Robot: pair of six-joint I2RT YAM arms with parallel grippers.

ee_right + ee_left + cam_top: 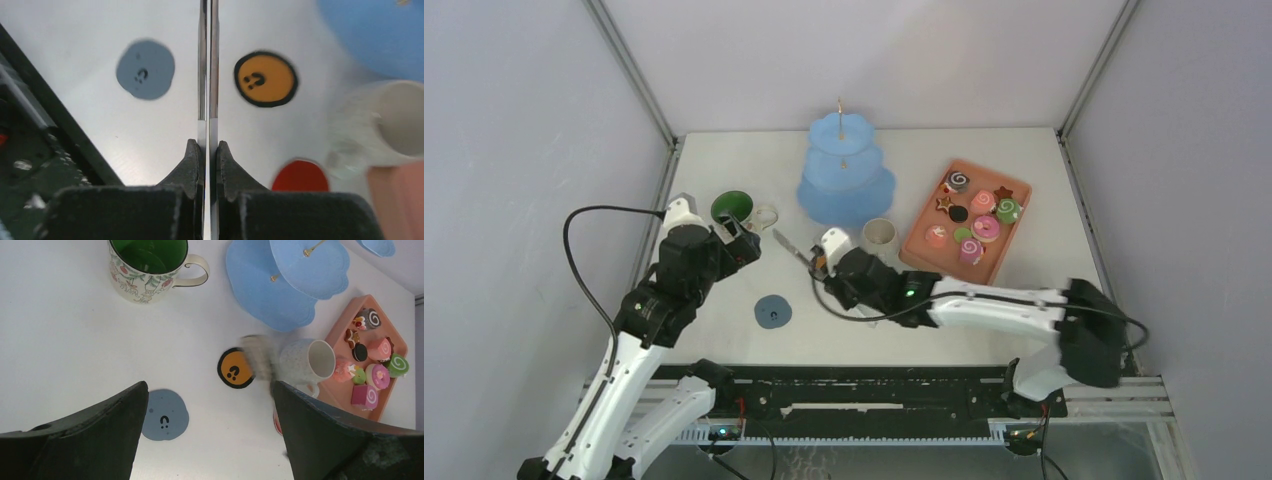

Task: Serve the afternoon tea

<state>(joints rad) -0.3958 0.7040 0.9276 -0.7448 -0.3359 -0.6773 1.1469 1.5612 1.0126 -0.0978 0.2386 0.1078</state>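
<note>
Small pastries [972,215] lie on a salmon tray [924,262] at the right, among them a pink swirl roll [366,396] and a green round [398,365]. A green-lined floral mug [734,209] stands at the left. A cream mug [879,235] stands beside the tray. My right gripper [208,150] is shut on a thin metal knife [208,75], whose tip points left over the table. My left gripper [210,390] hangs open over bare table just below the green mug [147,265], with nothing between its fingers.
A blue three-tier stand [844,175] stands at the back centre. Three flat coasters lie on the table: blue-grey [773,311], orange [235,368] and red [300,176]. The right arm hides the orange and red ones from above. Grey walls close in the table.
</note>
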